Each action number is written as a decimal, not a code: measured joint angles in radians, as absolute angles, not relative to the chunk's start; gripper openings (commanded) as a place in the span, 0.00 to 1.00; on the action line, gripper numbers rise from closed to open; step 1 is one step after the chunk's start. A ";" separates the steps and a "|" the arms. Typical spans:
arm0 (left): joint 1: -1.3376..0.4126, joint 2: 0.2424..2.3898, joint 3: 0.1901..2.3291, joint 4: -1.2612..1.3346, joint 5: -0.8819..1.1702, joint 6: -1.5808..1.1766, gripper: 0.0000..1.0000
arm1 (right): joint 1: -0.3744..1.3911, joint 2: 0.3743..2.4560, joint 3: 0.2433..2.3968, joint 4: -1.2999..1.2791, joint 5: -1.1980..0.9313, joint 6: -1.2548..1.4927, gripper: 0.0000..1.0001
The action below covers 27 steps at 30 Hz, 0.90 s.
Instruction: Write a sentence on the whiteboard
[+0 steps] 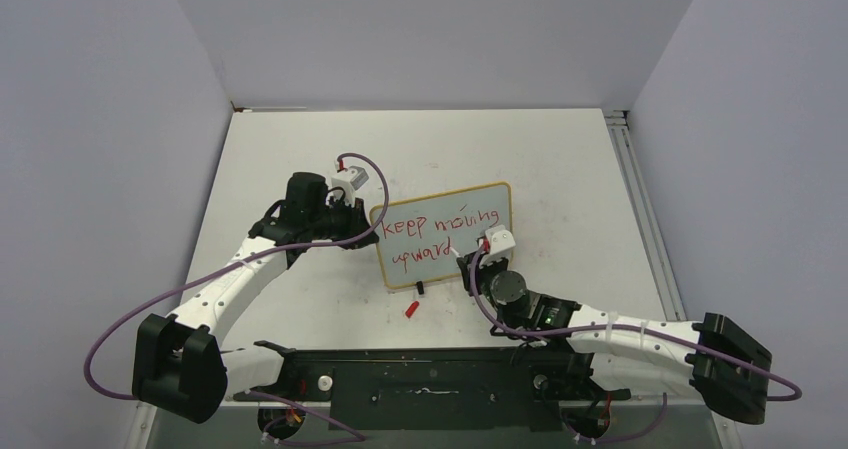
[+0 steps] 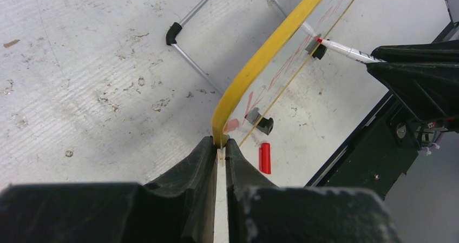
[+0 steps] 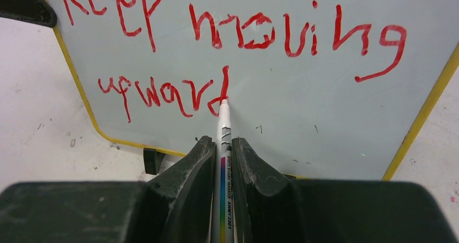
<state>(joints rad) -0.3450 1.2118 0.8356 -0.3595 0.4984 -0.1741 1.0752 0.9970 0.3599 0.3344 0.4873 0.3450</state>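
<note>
Now the right tool point(image 3: 222, 143), clamped on the marker point(image 3: 223, 118), points straight at the whiteboard point(image 3: 325, 107) in the middle of the surface point(image 1: 560, 159), tip touching the last letter of the sentence point(image 3: 258, 31); the left tool point(image 2: 221, 145) pinches its frame.

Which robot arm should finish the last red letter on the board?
Right. The right gripper is shut on the marker, whose tip touches the final d of the sentence on the whiteboard. The left gripper is shut on the whiteboard's yellow frame, steadying it, and holds no marker.
</note>
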 measured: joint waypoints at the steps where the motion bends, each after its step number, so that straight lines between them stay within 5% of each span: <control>1: -0.345 1.211 0.836 -0.360 0.499 -0.174 0.00 | 1.079 0.997 0.354 0.332 0.488 0.353 0.05; 27: -0.345 1.210 0.836 -0.360 0.501 -0.175 0.00 | 1.164 0.902 0.325 0.230 0.579 0.407 0.05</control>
<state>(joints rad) -0.3454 1.2102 0.8356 -0.3603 0.5014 -0.1749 1.1637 0.9020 0.3248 0.2302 0.5789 0.4068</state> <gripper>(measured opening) 0.074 0.158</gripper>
